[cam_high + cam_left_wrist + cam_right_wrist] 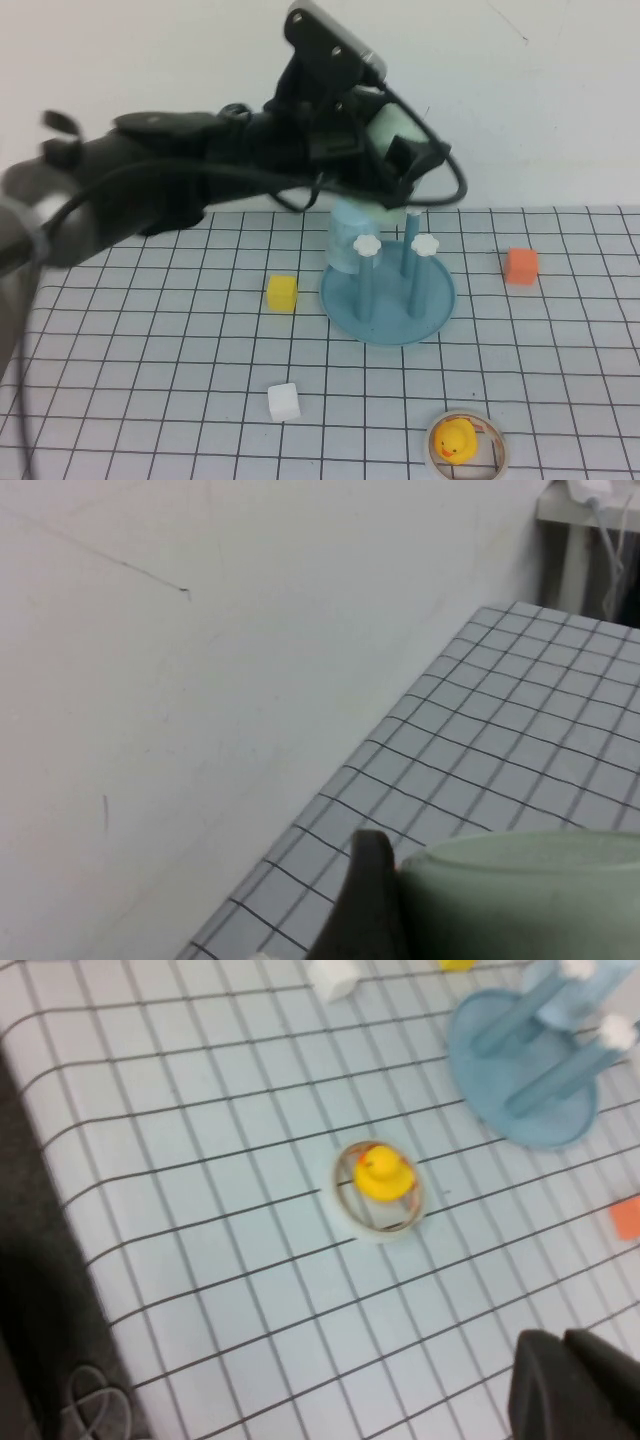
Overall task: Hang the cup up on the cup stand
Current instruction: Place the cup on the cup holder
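My left gripper (pixel 400 150) is shut on the pale mint-green cup (pixel 384 127) and holds it in the air above the back of the cup stand (pixel 392 300). The stand is a blue round dish with upright blue pegs topped by white knobs (pixel 425 243). In the left wrist view the cup (pixel 530 900) fills the corner beside one black finger (pixel 368 885). My right gripper (pixel 575 1390) is shut and empty, out of the high view, hovering over the table near the yellow duck. The stand also shows in the right wrist view (pixel 500 1070).
A light blue tumbler (pixel 348 238) hangs upside down on a rear-left peg. A yellow cube (pixel 282 292), a white cube (pixel 284 401) and an orange cube (pixel 521 265) lie around the stand. A yellow duck (pixel 457 440) sits inside a small ring (pixel 345 1205) at the front.
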You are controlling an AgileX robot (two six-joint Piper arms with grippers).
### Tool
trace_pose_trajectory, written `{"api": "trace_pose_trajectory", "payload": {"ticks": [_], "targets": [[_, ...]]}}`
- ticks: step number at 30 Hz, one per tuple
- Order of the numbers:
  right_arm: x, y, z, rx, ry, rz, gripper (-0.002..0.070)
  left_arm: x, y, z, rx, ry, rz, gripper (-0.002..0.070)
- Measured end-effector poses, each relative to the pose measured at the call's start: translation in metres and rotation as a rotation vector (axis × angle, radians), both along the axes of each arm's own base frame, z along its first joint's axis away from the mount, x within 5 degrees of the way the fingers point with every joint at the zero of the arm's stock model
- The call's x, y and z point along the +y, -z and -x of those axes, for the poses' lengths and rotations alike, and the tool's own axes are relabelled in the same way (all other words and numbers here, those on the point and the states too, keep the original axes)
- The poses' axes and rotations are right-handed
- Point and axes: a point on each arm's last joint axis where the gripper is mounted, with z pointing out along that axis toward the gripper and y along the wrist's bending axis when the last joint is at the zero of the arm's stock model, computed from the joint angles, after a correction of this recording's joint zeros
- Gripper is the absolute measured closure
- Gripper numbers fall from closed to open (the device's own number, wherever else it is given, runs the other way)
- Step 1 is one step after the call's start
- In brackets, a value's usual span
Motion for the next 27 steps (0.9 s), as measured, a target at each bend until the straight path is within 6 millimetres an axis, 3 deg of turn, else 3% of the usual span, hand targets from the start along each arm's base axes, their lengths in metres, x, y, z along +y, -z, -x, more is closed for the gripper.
{"api": "trace_pose_trajectory", "payload": {"ticks": [7,14,20,27], "targets": [[0.001,0.004,0.0,0.021,-0.005,0.003,0.0676,-0.027,0.016,-0.052,0.007,-0.022,0.037,0.0119],[0.002,0.004,0.001,0.026,-0.008,-0.002,0.0676,-0.048,0.057,-0.096,0.051,-0.057,0.053,0.0119],[0.003,0.004,0.002,0.035,-0.014,-0.014,0.0676,-0.061,0.089,-0.118,0.07,-0.048,0.054,0.012],[0.003,0.004,0.002,0.039,-0.017,-0.018,0.0676,-0.07,0.103,-0.132,0.054,-0.034,0.072,0.012]]}}
